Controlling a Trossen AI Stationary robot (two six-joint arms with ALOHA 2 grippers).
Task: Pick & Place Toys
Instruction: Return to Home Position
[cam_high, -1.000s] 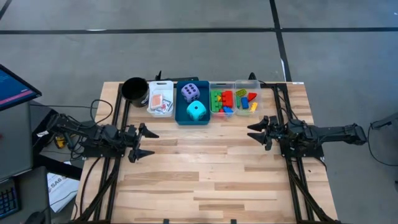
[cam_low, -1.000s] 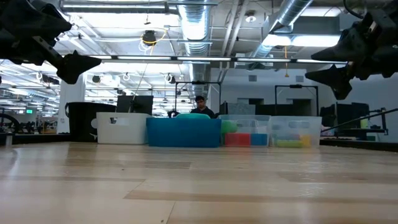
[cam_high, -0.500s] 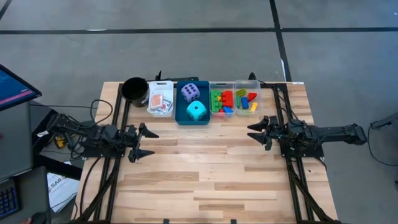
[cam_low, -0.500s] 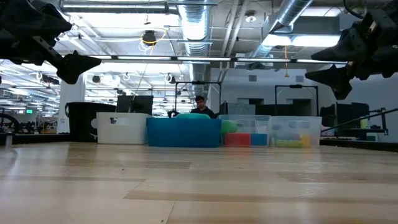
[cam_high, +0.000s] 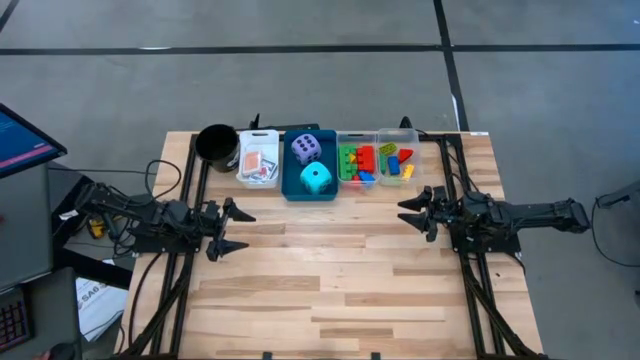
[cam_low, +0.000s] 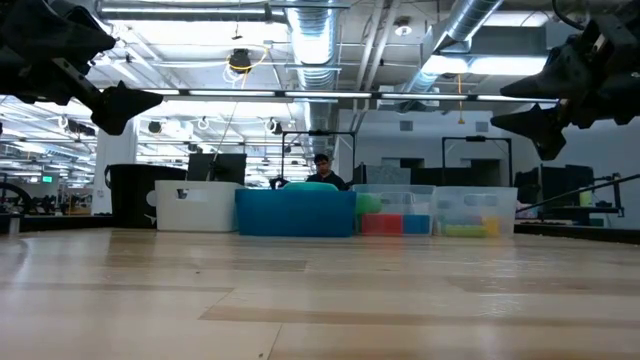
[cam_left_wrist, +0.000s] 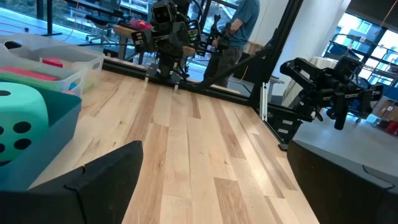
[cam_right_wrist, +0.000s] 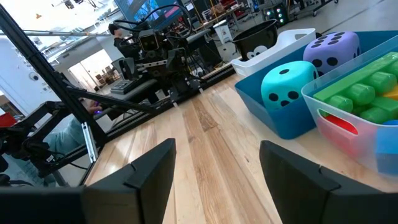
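The toys lie in a row of bins along the table's far edge. Red-backed playing cards (cam_high: 258, 162) rest in a white bin (cam_high: 245, 178). A purple die (cam_high: 306, 149) and a cyan die (cam_high: 316, 179) sit in a blue bin (cam_high: 290, 190). Small coloured bricks (cam_high: 358, 162) fill two clear bins (cam_high: 408, 135). My left gripper (cam_high: 243, 229) hovers open over the table's left side, pointing level toward the middle. My right gripper (cam_high: 403, 214) hovers open at the right side, facing it. Nothing is between either pair of fingers.
A black cup (cam_high: 216, 145) stands left of the white bin. Bare wooden tabletop (cam_high: 340, 280) stretches between the arms and toward the near edge. Black frame rails (cam_high: 190, 190) run along both sides. A person (cam_low: 320, 170) shows beyond the bins in the room.
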